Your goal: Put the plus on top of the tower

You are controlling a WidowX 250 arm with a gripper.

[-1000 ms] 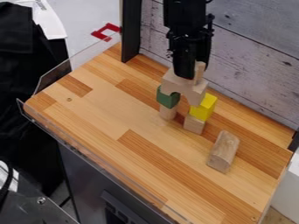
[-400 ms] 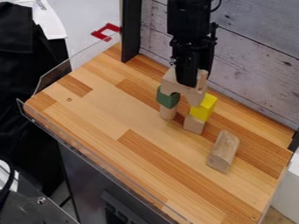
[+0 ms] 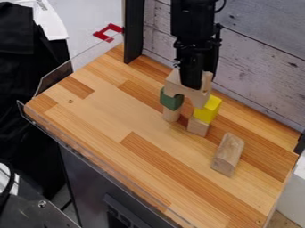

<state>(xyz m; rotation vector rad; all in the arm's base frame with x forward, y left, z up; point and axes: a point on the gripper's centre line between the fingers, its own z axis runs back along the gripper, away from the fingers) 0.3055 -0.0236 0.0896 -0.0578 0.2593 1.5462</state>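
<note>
Camera view has my worktop [image 3: 101, 109] with the black arm [image 3: 193, 18] over it, tool [image 3: 191, 84] right at the top of the tower [image 3: 180, 88]: a wooden arch on 2 legs. A loose wooden block [image 3: 228, 153] lies near it. Pale wood poking up beside the tool is probably the plus [image 3: 207, 79], at the arch's top. I'd guess it's light, stiff, a bit slippery; I'd pinch it squarely across 1 upright arm. The tool hides most of it, so I can't tell how far open the tool is or whether it's gripping anything.
</note>
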